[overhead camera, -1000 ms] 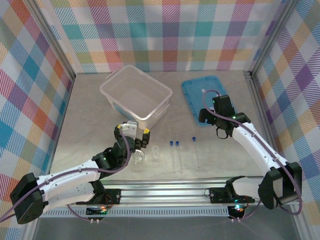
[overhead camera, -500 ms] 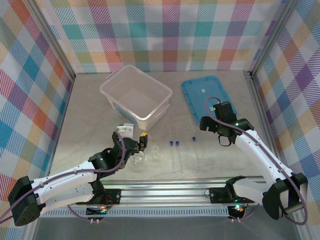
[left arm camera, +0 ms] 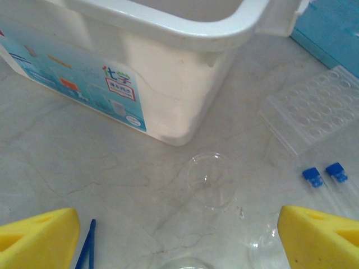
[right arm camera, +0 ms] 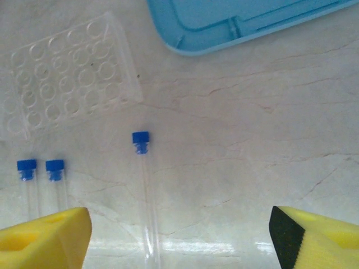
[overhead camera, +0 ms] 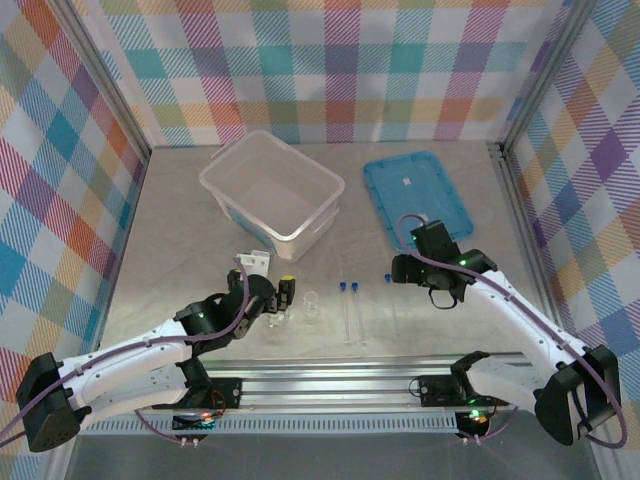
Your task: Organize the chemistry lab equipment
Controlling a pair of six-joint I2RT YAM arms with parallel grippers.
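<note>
The left gripper (left arm camera: pixel 179 235) hangs low over the table (overhead camera: pixel 180 240), near the front and a bit left of the middle. Its two yellow pads (left arm camera: pixel 36 238) stand far apart and hold nothing, so it is let go. Just by the left pad lie the dark blue tweezers (left arm camera: pixel 87 255), flat on the table. The little clear cup (overhead camera: pixel 311 301) stands just right of this gripper and does not touch it. The round glass bottle (overhead camera: pixel 273 321) sits close by the gripper, on its near side. It is hard to see well because it is clear. A bit farther back is the big white tub (overhead camera: pixel 272 190). It stands upright, open on top, with a picture label on its near wall.

The right gripper (right arm camera: pixel 179 241) hangs over the table, right of the middle. Its pads are wide apart too and grip nothing. One thin tube (right arm camera: pixel 146 190) with a blue cap lies on the table between the pads. It is closer to the left pad and touches neither one. Its cap points to the far side. Two more tubes (right arm camera: pixel 56 188) with blue caps lie side by side to its left, close together, and their caps point far as well. Beyond them lies a flat clear tray (right arm camera: pixel 70 84) with rows of round holes. The blue lid (overhead camera: pixel 417 195) lies flat at the far right of the table, well apart from the tub.
</note>
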